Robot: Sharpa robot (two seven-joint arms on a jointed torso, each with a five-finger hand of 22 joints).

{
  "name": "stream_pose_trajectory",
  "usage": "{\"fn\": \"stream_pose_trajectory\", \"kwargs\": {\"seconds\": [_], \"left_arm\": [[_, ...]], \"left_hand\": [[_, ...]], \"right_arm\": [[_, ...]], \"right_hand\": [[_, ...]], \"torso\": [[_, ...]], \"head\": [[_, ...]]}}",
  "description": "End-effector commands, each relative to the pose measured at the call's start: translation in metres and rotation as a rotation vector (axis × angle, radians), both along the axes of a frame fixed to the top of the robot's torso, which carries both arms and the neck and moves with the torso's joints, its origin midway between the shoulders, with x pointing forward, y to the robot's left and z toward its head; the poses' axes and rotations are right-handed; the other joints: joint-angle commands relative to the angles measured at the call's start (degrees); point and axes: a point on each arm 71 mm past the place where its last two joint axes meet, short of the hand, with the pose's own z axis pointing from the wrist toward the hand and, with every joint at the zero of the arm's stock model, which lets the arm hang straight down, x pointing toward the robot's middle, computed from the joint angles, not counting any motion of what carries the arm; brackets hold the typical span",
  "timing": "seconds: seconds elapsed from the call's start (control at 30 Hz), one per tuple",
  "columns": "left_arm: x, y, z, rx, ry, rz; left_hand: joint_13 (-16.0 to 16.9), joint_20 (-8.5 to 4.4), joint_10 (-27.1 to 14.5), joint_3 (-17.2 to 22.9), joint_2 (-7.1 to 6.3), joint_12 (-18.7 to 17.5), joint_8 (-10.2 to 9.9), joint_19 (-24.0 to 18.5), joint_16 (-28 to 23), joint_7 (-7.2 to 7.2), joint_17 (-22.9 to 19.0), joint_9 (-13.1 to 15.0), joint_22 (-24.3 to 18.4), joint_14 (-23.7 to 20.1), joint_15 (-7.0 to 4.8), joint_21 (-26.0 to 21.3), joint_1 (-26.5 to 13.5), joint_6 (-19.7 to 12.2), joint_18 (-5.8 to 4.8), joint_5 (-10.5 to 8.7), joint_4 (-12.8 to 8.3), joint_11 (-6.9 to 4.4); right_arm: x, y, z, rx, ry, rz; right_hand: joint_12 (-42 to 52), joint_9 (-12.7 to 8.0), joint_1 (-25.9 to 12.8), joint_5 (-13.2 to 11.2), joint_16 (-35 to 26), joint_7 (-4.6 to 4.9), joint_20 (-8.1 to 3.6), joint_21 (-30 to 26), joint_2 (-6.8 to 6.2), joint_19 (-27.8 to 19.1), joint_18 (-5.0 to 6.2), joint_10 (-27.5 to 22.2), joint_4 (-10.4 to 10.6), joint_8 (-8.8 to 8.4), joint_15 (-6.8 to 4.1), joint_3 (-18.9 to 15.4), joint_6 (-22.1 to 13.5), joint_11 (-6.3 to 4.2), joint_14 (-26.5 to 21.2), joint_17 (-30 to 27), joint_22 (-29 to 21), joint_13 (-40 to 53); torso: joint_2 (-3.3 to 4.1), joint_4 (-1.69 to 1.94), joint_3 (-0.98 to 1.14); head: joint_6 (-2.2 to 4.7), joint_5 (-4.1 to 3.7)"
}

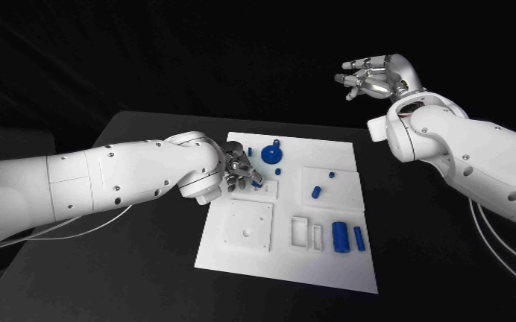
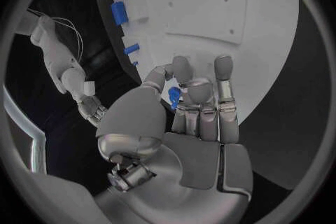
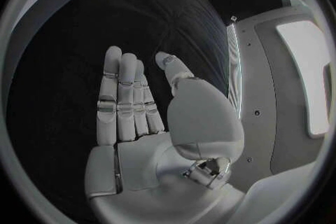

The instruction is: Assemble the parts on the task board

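Note:
The white task board (image 1: 323, 270) lies in the middle of the black table. My left hand (image 1: 238, 173) hovers low over the board's left side. In the left wrist view it (image 2: 185, 129) pinches a small blue part (image 2: 173, 96) between thumb and fingers above the board (image 2: 203, 17). A round blue part (image 1: 273, 154) sits at the far end of the board. A small blue peg (image 1: 316, 192) lies mid-board, and two blue cylinders (image 1: 340, 236) lie near the right edge. My right hand (image 1: 376, 76) is raised high beyond the table's far right with nothing in it, its fingers (image 3: 126, 101) slightly bent and close together.
White recessed blocks (image 1: 248, 226) and slotted frames (image 1: 306, 234) sit on the near half of the board. Three more blue parts (image 2: 118, 12) show along the board's edge in the left wrist view. Bare black table (image 1: 430, 262) surrounds the board on both sides.

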Motion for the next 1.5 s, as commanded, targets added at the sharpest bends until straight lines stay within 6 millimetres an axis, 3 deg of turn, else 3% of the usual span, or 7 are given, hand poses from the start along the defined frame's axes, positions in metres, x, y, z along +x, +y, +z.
{"fn": "stream_pose_trajectory", "kwargs": {"seconds": [0.03, 1.5], "left_arm": [[-0.0009, -0.0012, -0.0019, 0.018, 0.013, -0.013], [-0.0007, 0.0047, -0.0062, 0.052, 0.036, -0.018]], "left_hand": [[0.08, 0.45, 2.77, 4.13, 0.36, 0.33, -0.12, 0.02, 0.17, -5.05, 0.07, 18.28, 1.09, 0.41, -0.02, 0.17, -0.1, 6.5, 0.79, 0.27, -4.03, -0.33], [0.1, 0.56, 2.77, 4.79, 0.16, 0.57, -0.21, -0.3, 0.39, -5.08, 0.62, 18.71, 1.07, 0.47, 0.01, 0.86, -0.53, 6.8, 0.99, 0.92, -4.67, -0.31]], "right_arm": [[0.0002, 0.0014, 0.0008, -0.002, -0.007, 0.017], [0.0031, 0.0018, -0.0021, 0.001, 0.002, 0.021]], "right_hand": [[-0.21, 0.01, -0.12, 0.25, -0.21, 0.18, 0.01, 0.37, 0.48, -0.5, -0.77, -0.37, -0.29, -0.08, 0.03, 0.03, 0.08, -0.04, -0.38, -0.09, -0.07, -0.11], [-0.3, 0.01, -0.41, 0.56, -0.24, 0.19, 0.1, 1.07, 0.6, -1.06, -0.81, -0.36, -0.58, -0.08, 0.12, 0.01, 0.14, 0.01, -0.67, -0.5, -1.0, -1.16]], "torso": [[-0.01, 0.03, -0.05], [-0.03, 0.04, -0.04]], "head": [[-0.04, -0.03], [-0.57, 0.2]]}}
